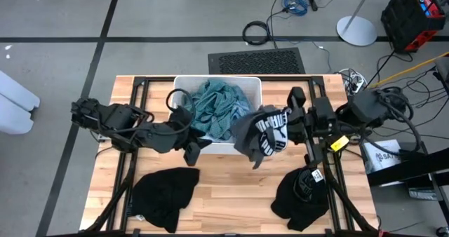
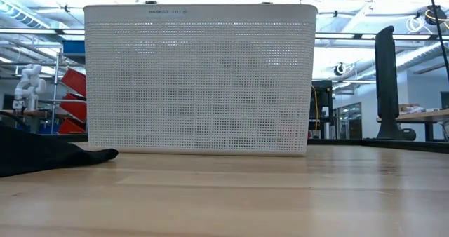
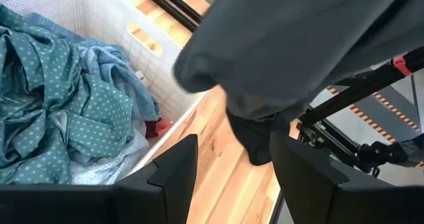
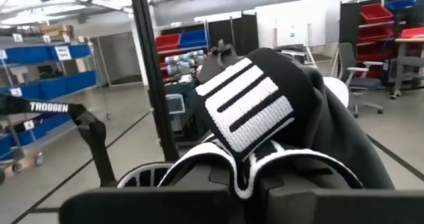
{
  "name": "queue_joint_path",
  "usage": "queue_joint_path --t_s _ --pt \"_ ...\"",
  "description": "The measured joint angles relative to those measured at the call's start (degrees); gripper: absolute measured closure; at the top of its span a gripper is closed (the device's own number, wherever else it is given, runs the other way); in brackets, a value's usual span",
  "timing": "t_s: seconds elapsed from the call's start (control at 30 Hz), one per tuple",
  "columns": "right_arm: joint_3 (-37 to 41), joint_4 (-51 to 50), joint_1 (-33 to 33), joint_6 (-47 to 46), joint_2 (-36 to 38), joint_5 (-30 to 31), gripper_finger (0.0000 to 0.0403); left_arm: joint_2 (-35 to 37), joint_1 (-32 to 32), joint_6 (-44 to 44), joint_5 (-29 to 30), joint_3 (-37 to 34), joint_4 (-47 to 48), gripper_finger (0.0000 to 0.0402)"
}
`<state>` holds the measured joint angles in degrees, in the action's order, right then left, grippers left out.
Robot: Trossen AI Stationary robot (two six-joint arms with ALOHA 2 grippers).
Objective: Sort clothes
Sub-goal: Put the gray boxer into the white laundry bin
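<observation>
- High view: the white bin (image 1: 247, 85) sits at the back middle of the wooden bench (image 1: 231, 195), stuffed with teal and light blue clothes (image 1: 214, 107). The left gripper (image 1: 191, 151) is well above the bin's front edge, near its left corner, and its jaws look parted with nothing between them. The right gripper (image 1: 284, 128) is up by the bin's right front corner, jaws clamped on a dark grey garment with black-and-white trim (image 1: 261, 133) that hangs off it in the air. Two black piles are on the front of the bench: a black garment on the left (image 1: 165, 191) and a black garment on the right (image 1: 302, 191), well apart from each other.
- Low view: mostly just the bin's mesh wall (image 2: 200, 83) filling the frame. A bit of black fabric (image 2: 49, 155) lies flat on the bench at the left edge, near the bin. Neither gripper shows here.
- Left wrist view: the two dark fingers (image 3: 175, 171) stand apart, empty. Past them you see the teal dotted garment (image 3: 59, 105) inside the bin and the grey garment (image 3: 298, 45) hanging over the bench.
- Right wrist view: the striped trim of the held garment (image 4: 248, 101) bunches right in front of the camera; the jaws themselves are in view at the bottom.
</observation>
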<state>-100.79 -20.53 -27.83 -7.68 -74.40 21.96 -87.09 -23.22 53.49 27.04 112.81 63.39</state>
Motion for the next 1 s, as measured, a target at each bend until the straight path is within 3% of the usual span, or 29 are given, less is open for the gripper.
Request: queue_joint_path --t_s 0.27,0.4,0.53,0.7,0.8,0.9,1.0 --pt "0.00 -1.48 -0.20 -0.52 -0.52 -6.29 0.0402 0.04 0.42 -0.29 0.52 0.00 0.04 0.0204" --pt "0.00 -2.51 -1.20 -0.66 -0.47 -8.83 0.0402 0.07 0.32 4.74 0.07 0.00 -0.14 0.0204" --pt "0.00 -3.95 -2.18 -2.25 -0.14 -15.24 0.0402 -0.53 -0.85 8.40 -0.53 0.00 -4.88 0.0204" --pt "0.00 -7.57 -2.75 -4.48 -0.12 -20.72 0.0402 -3.93 -1.70 -6.64 -1.52 0.00 -28.35 0.0204" --pt "0.00 -7.55 -2.67 -6.19 -0.12 -20.85 0.0402 -7.12 -1.69 -17.51 -2.33 0.02 -40.65 0.0204" --pt "0.00 -7.61 -2.67 -8.13 -0.12 -20.83 0.0403 -9.87 -1.68 -24.34 -4.63 0.02 -44.99 0.0204" --pt "0.00 -7.61 -2.67 -10.46 -0.12 -21.10 0.0403 -11.61 -1.08 -25.78 -4.75 0.02 -44.42 0.0204"
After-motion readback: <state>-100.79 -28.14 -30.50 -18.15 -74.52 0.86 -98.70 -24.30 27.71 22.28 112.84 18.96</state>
